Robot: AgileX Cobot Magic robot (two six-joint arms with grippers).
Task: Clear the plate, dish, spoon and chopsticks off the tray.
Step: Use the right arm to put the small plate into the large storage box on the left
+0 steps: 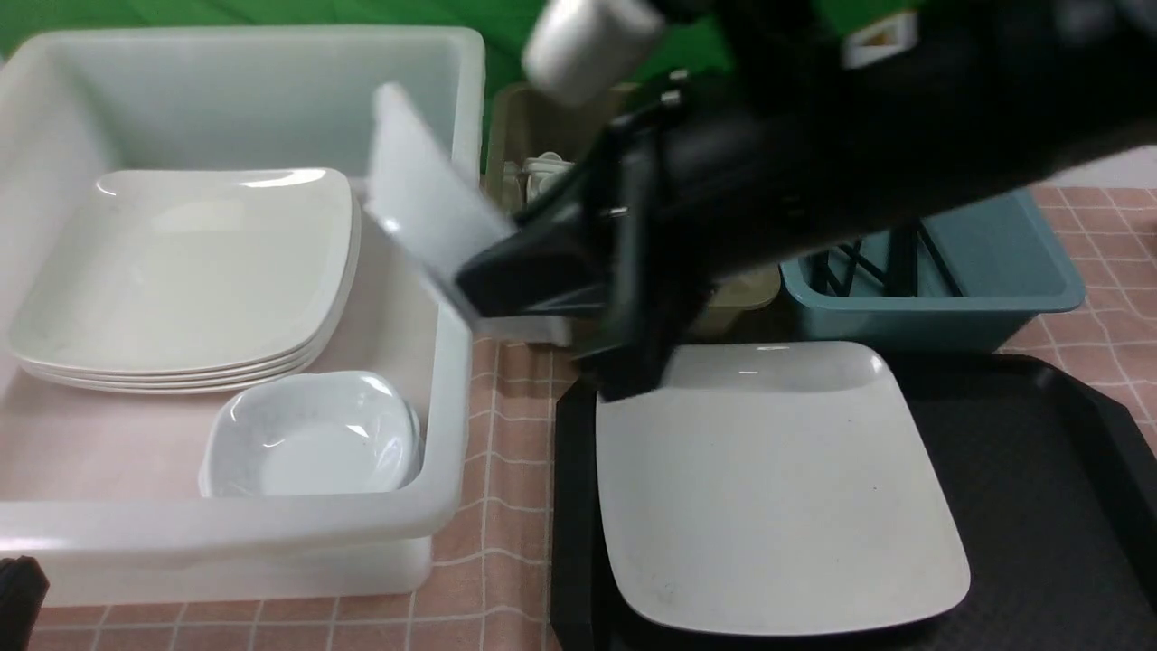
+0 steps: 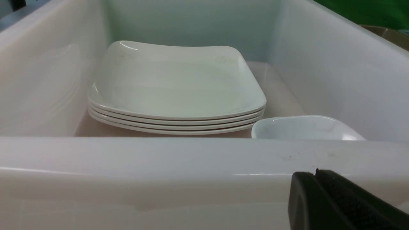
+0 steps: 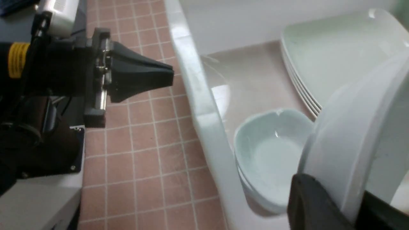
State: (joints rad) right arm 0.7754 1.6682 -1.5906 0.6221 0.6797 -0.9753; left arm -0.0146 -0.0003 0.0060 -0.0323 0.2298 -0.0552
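Plate [image 1: 777,488]: lies flat on left part of tray.
Tray [image 1: 1039,470]: on checked cloth [image 1: 506,470], just right of white bin.
Right gripper [image 1: 484,267]: clamped on dish rim, arm reaching leftward over tray's far left corner.
Dish [image 1: 420,194]: off the tray, held steeply tilted in the air above bin's right wall, motion-blurred.
Bin [image 1: 452,425]: holds stack [image 1: 181,271] of square plates at far side, second dish [image 1: 312,434] in near right corner.
Left gripper [image 3: 169,76]: fingers pressed together, nothing between them, outside bin's near wall, over cloth.
Blue bin [image 1: 994,280]: behind tray, thin black sticks [image 1: 854,258] inside.
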